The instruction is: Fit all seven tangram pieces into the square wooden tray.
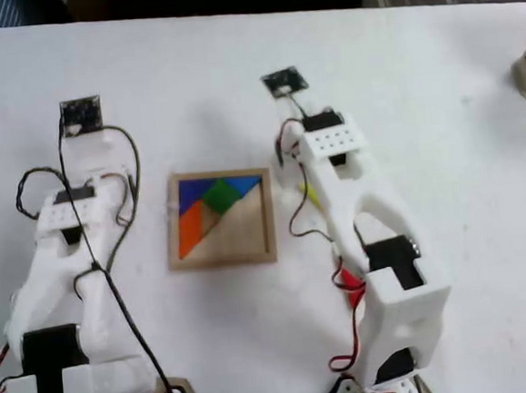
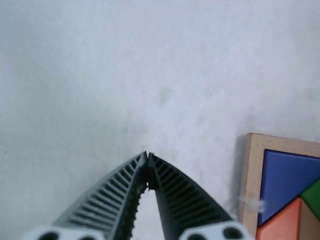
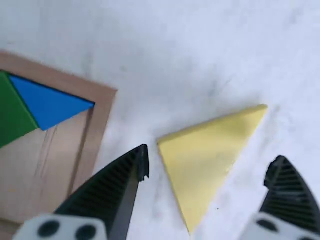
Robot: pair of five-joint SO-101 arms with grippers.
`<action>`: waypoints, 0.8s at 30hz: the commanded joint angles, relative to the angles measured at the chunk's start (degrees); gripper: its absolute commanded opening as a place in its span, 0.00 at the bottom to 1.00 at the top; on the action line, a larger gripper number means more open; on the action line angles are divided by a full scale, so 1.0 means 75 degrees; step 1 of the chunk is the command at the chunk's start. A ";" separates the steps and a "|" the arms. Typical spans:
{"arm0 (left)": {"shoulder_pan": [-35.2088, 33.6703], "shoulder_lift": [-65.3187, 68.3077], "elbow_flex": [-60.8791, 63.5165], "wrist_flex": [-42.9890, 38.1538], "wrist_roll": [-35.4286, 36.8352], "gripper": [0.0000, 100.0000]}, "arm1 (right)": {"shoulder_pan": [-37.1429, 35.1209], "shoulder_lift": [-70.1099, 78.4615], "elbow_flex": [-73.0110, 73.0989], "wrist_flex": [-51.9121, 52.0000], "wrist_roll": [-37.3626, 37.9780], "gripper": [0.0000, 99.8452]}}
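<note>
Yellow triangle [image 3: 207, 150]: flat on the white table [image 1: 441, 146], just right of the tray in the high view, near the middle of the frame and partly under the right arm; apart from the tray rim, not touching it.
Tray [image 1: 222, 258]: centre of the high view, between the two arms; blue piece [image 1: 241, 185], green piece [image 1: 219, 194] and orange piece [image 1: 190, 231] seated in its upper and left part; lower right of the well wood-coloured, hard to tell whether bare or filled.
Right gripper [image 3: 210, 157]: spread wide over the yellow triangle, one finger on each side, holding nothing.
Left gripper [image 2: 147, 155]: fingers pressed together on nothing, above bare table, with the tray's corner close by.
Handling: probably light, rigid and thin, with a smooth painted face; likely to skid on the table if nudged, unlikely to break.
Where to take hold: across two opposite edges near the broad middle of the triangle, not at a sharp tip, with the fingers low enough to catch the thin sides.
Risk: a squeeze on slanted edges could spin the piece or squirt it out, so probably worth squaring the fingers to the edges before closing.
</note>
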 commanded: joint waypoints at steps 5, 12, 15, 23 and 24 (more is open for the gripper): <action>0.0088 -0.0029 -0.0023 -0.0164 -0.0094 0.02 | 0.0147 0.0334 0.0094 -0.0674 -0.0105 0.36; 0.0076 -0.0029 -0.0023 -0.0164 -0.0094 0.02 | 0.0252 0.0299 0.0094 -0.0451 -0.0821 0.36; 0.0076 -0.0029 -0.0023 -0.0164 -0.0094 0.02 | 0.0287 0.0299 0.0094 -0.0451 -0.0856 0.36; 0.0076 -0.0029 -0.0023 -0.0164 -0.0094 0.02 | 0.0240 0.0311 0.0094 -0.0018 -0.1395 0.36; 0.0076 -0.0029 -0.0023 -0.0164 -0.0094 0.02 | 0.0264 0.0311 0.0094 -0.0018 -0.1453 0.36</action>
